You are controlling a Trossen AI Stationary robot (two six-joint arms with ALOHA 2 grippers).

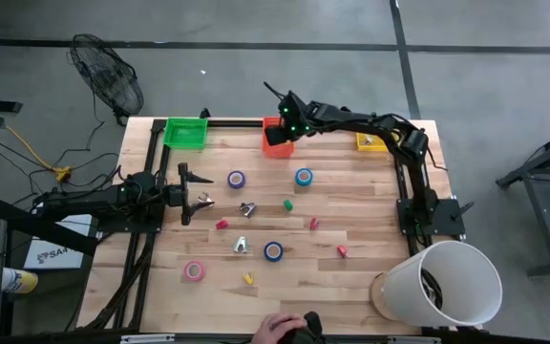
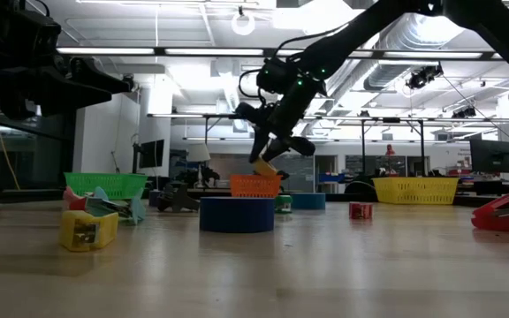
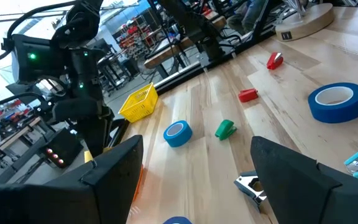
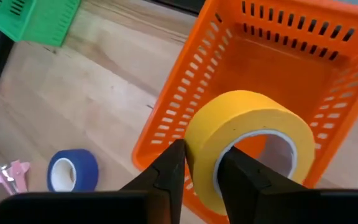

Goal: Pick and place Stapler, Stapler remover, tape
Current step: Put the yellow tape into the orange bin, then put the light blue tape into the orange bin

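My right gripper (image 4: 201,165) hangs over the orange bin (image 4: 278,68) at the table's far edge, shut on a yellow tape roll (image 4: 247,118). The low view shows the roll (image 2: 266,168) just above that bin's rim (image 2: 254,184). On the table lie a purple tape roll (image 1: 236,179), two blue ones (image 1: 303,177) (image 1: 273,251) and a pink one (image 1: 194,271), each flat on its side. Two silver staple removers (image 1: 247,208) (image 1: 242,246) lie mid-table. My left gripper (image 1: 191,194) waits open at the table's left. My right gripper pinches the yellow roll's wall (image 4: 201,146), one finger (image 4: 169,165) outside the ring and the other (image 4: 238,171) inside its open centre. The fingers slant down from the table's right. The roll is held tilted, lifted clear over the orange bin.
A green bin (image 1: 185,132) and a yellow bin (image 1: 370,142) flank the orange one along the far edge. Small red (image 1: 222,224), green (image 1: 288,204) and yellow (image 1: 248,279) pieces are scattered mid-table. A white bucket (image 1: 442,282) lies at the near right; a person's hand (image 1: 280,327) shows at the near edge.
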